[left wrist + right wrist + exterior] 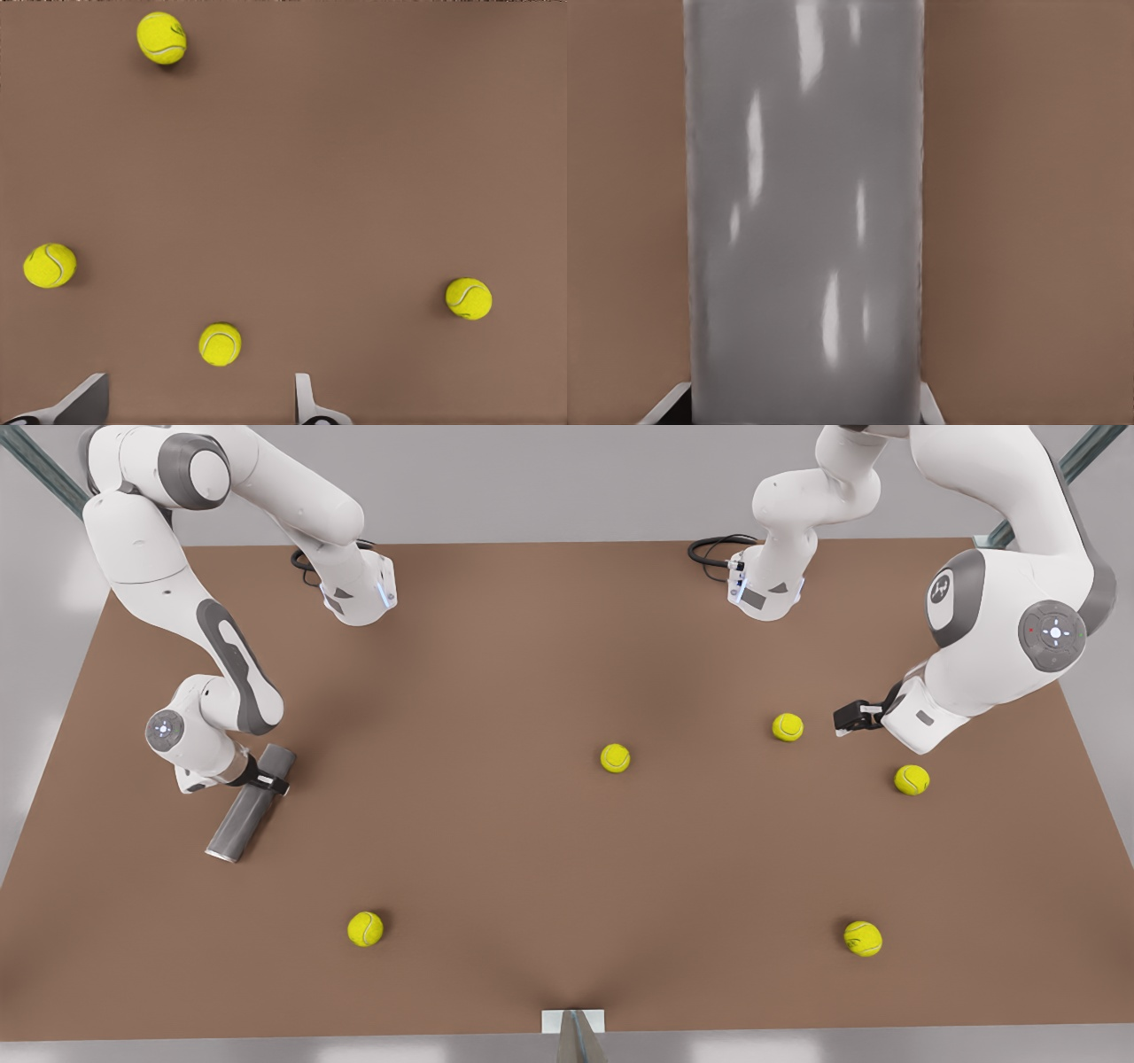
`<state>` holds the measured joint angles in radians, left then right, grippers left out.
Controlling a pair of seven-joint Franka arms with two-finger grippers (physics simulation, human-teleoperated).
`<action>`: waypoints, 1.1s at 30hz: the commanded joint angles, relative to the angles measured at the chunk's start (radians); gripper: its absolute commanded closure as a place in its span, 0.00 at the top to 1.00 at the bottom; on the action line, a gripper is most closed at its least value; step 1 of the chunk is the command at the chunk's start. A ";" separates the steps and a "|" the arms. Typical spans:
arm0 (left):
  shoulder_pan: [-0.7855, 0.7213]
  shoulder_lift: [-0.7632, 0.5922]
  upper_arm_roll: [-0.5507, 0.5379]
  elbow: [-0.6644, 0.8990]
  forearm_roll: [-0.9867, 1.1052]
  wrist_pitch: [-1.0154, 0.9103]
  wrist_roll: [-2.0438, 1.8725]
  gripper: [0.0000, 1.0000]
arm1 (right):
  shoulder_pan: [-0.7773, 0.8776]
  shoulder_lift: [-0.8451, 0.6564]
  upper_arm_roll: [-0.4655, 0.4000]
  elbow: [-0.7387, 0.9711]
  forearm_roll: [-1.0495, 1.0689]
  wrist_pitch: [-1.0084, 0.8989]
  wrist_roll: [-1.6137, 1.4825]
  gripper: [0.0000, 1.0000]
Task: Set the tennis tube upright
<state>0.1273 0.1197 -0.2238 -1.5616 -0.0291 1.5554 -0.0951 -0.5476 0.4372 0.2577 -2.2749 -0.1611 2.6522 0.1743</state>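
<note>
On the front view's left you see the tennis tube (pixel 250 803), a plain dark grey cylinder with a silvery rim at its lower end, lying tilted on the brown bench (pixel 567 850), with the right tool (pixel 266 782) pinching it near its darker end, while the left tool (pixel 849 718) hangs apart from it beside a tennis ball (pixel 788 727). From the left wrist view you get that tool's fingers (pixel 84 400) spread over bare bench with balls scattered beyond. Close up in the right wrist view, the tube's glossy grey wall (pixel 804 221) sits between the right tool's pads.
</note>
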 commanded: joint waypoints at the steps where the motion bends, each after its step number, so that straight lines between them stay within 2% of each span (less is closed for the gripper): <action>1: 0.000 0.000 0.000 0.000 0.000 0.000 0.000 1.00 | 0.000 0.000 0.000 0.000 0.000 0.000 0.001 0.87; 33: 0.002 0.006 0.000 0.000 0.000 0.005 0.005 1.00 | 0.000 -0.003 0.000 -0.003 0.000 -0.003 -0.001 0.77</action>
<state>0.1288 0.1259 -0.2238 -1.5616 -0.0293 1.5606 -0.0905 -0.5470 0.4342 0.2577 -2.2780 -0.1611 2.6493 0.1734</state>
